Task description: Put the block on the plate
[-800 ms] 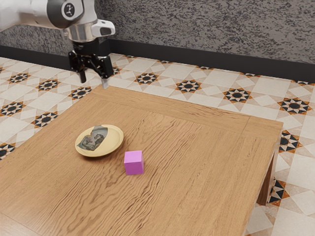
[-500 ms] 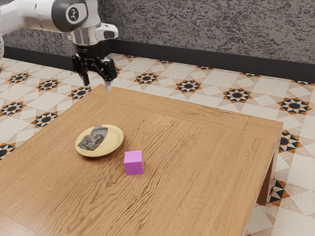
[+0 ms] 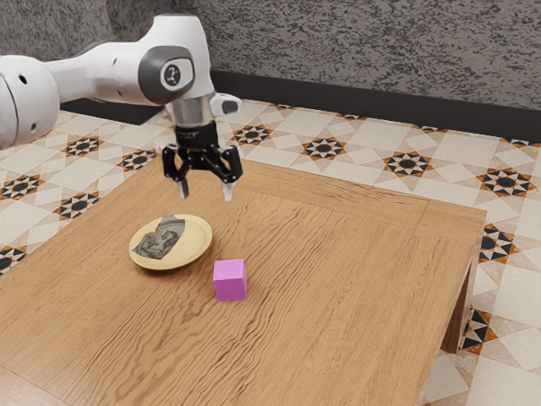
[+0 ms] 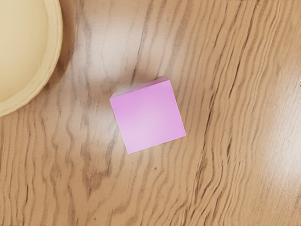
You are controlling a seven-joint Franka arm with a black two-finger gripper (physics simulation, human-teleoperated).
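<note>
My gripper (image 3: 204, 194) hangs in the air above the table, open, with nothing between its fingers. The pink block (image 3: 230, 280) rests on the wood, lower in the exterior view than the gripper. Beside it, toward the exterior view's left, lies the round yellow plate (image 3: 196, 245) with a grey picture on it; a small gap separates the two. In the wrist view the block (image 4: 148, 117) is seen from above, turned at a slight angle, and part of the plate (image 4: 55, 42) is visible too.
The wooden table (image 3: 355, 279) carries the block and plate. Its far edge runs below a patterned tile floor (image 3: 363, 161), with a grey wall (image 3: 355, 51) behind.
My arm has swung toward the exterior view's right and come lower, bringing the open gripper over the table. Block and plate have stayed where they were.
</note>
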